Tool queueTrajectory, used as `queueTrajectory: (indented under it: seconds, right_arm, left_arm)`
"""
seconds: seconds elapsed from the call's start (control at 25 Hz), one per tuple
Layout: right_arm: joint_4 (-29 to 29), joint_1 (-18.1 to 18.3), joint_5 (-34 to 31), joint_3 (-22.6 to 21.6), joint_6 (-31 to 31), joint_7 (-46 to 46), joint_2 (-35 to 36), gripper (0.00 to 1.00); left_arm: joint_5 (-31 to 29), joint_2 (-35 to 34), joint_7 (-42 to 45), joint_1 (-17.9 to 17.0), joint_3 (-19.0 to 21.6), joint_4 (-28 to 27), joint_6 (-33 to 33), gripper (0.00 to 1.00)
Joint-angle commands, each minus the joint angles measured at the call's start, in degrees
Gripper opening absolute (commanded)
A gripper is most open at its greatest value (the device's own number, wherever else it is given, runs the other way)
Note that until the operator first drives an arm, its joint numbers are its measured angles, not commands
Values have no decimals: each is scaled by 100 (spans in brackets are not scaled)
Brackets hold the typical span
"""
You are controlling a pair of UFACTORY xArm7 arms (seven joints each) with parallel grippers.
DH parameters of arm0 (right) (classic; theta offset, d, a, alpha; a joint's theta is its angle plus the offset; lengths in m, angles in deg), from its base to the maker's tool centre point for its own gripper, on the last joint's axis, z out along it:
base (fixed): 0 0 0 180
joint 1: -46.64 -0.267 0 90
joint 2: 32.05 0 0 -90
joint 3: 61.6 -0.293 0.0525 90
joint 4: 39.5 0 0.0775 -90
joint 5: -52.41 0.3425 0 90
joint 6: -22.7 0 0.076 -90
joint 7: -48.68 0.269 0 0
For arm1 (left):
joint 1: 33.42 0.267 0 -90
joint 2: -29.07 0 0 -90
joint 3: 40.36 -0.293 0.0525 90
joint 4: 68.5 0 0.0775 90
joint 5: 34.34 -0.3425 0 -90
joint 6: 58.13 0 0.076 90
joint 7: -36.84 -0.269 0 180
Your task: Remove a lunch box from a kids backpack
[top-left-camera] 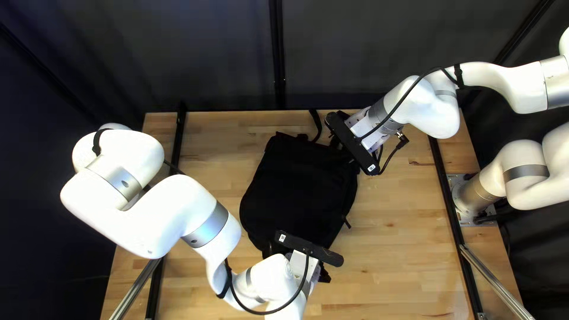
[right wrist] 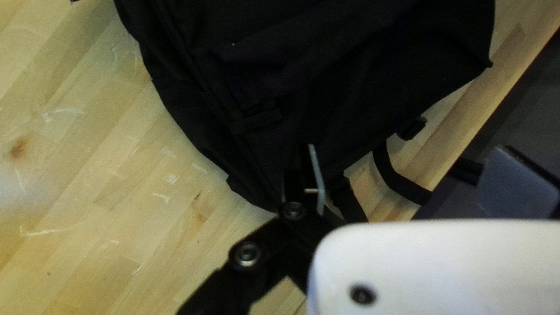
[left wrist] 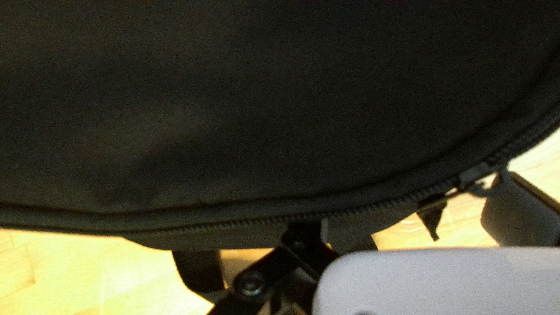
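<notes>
A black kids backpack (top-left-camera: 300, 186) lies flat in the middle of the wooden table. No lunch box shows in any view. My left gripper (top-left-camera: 318, 266) is at the backpack's near end. In the left wrist view the backpack (left wrist: 262, 109) fills the space ahead, with its zipper (left wrist: 306, 215) closed along the curved edge. The zipper pull (left wrist: 432, 212) hangs between the fingers of my open left gripper (left wrist: 409, 223). My right gripper (top-left-camera: 352, 155) is at the far right corner of the backpack (right wrist: 306, 65), standing open (right wrist: 407, 186) over a strap (right wrist: 393, 175).
Bare wooden table (top-left-camera: 400, 231) lies to the right and left of the backpack. Black straps (top-left-camera: 316, 124) trail toward the far edge. Metal rails (top-left-camera: 444, 178) run along both table sides, by the arm bases.
</notes>
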Motion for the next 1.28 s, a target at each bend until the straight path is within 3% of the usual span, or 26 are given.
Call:
queueTrajectory:
  seconds: [0.04,0.28,0.32,0.4,1.28]
  right_arm:
    - [0,0,0,0,0,0,0,100]
    - [0,0,0,0,0,0,0,100]
    - [0,0,0,0,0,0,0,100]
    - [0,0,0,0,0,0,0,100]
    - [0,0,0,0,0,0,0,100]
  left_arm:
    - [53,21,-121,-46,43,-135,121,95]
    - [56,14,-272,-57,64,-205,189,78]
    - [50,13,-272,-56,63,-198,181,45]
    - [41,16,-276,-43,56,-179,159,1]
    - [40,-216,-297,-29,133,233,61,0]
